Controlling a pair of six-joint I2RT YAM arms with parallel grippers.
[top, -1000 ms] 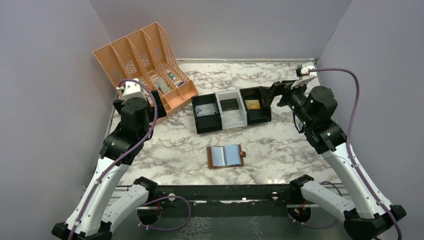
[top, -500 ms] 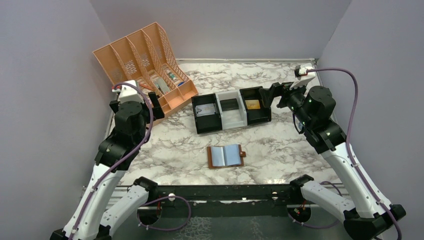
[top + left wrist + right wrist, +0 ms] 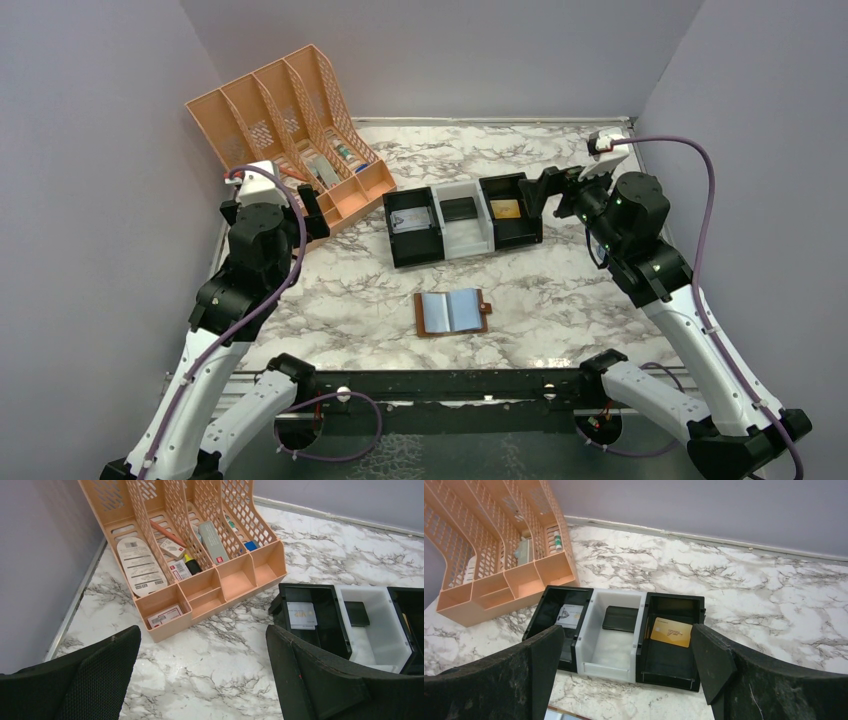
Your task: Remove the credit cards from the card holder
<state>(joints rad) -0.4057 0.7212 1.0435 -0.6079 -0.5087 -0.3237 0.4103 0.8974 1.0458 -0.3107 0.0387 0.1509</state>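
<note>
The card holder (image 3: 452,313) lies spread open on the marble table, brown outside with a snap tab on its right edge. Its inner faces are pale blue-grey; from here I cannot tell the credit cards from the pockets. One corner of the card holder (image 3: 558,714) shows at the bottom of the right wrist view. My left gripper (image 3: 311,207) (image 3: 202,630) hangs open over bare marble by the orange rack, well to the left of the holder. Farther back, my right gripper (image 3: 546,190) (image 3: 628,630) stands open and empty beside the right bin.
Behind the holder stand three joined bins: a black one (image 3: 412,240) with a white card (image 3: 301,615), a white one (image 3: 466,232) with a dark flat item, and a black one (image 3: 514,222) with a gold card (image 3: 670,631). An orange file rack (image 3: 290,130) stands back left. Walls close in on both sides.
The left arm has barely moved. The right gripper has stayed about where it was. The card holder has not moved; both grippers stay open.
</note>
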